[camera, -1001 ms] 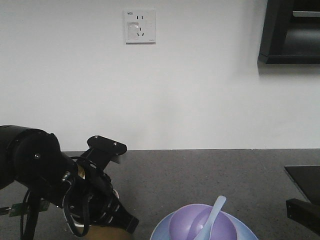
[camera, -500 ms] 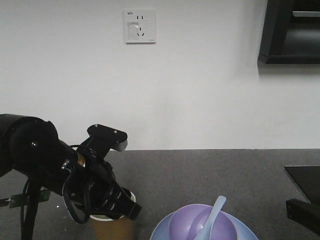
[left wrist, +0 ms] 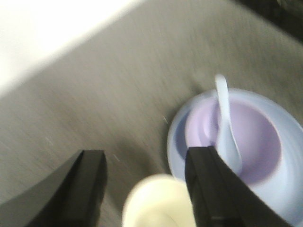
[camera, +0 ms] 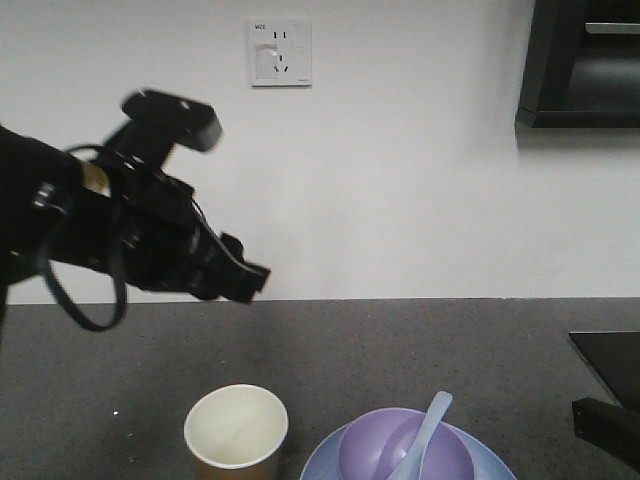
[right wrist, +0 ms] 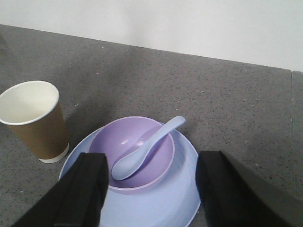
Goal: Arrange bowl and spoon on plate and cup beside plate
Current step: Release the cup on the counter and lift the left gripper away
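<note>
The cup [right wrist: 33, 120] is set upright just beside the plate [right wrist: 156, 203]; bowl [right wrist: 135, 156] and spoon [right wrist: 144, 146] are carried on it. Left gripper [left wrist: 147, 189] is spread, empty; right gripper [right wrist: 151, 198] likewise.

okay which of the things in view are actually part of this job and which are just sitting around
Part of the job:
bowl, on the plate
spoon, in the bowl
plate
cup, upright beside the plate

Just there:
wall socket
black cabinet, upper right
black object at the counter's right edge
</note>
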